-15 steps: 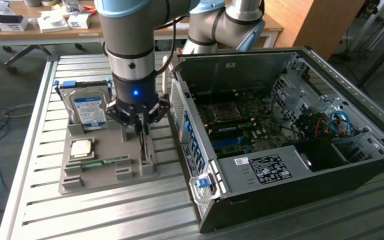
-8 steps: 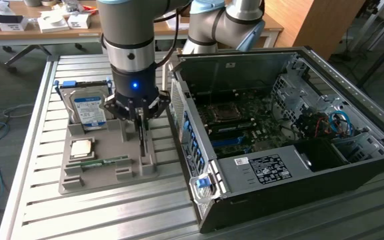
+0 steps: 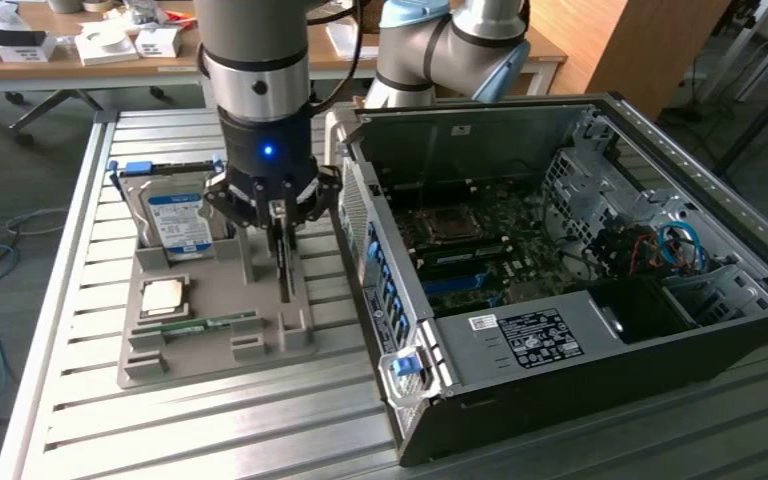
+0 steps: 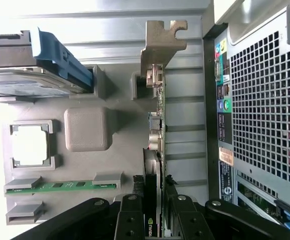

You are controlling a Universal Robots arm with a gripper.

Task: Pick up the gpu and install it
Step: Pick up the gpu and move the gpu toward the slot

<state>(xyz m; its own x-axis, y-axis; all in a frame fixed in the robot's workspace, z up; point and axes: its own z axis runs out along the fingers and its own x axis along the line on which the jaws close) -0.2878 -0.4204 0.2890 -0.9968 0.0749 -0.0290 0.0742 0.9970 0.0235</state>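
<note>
Hand (image 4: 153, 200) sits directly over the gpu (image 4: 157, 125), fingers (image 4: 131, 212) pinched on both faces of its top edge. Looks like a grip on the card. gpu hangs on edge above the grey tray (image 3: 211, 352), with its long axis parallel to the PC case's rear panel (image 4: 262, 100) and its bracket toward the hard drive (image 3: 177, 220) end. Memory stick (image 3: 211, 323) and CPU (image 3: 164, 297) are in the tray beside it. Open PC case (image 3: 558, 330) is at the exterior view's right on the bench (image 3: 224, 430); its near wall stands between card and motherboard (image 3: 491, 240).
</note>
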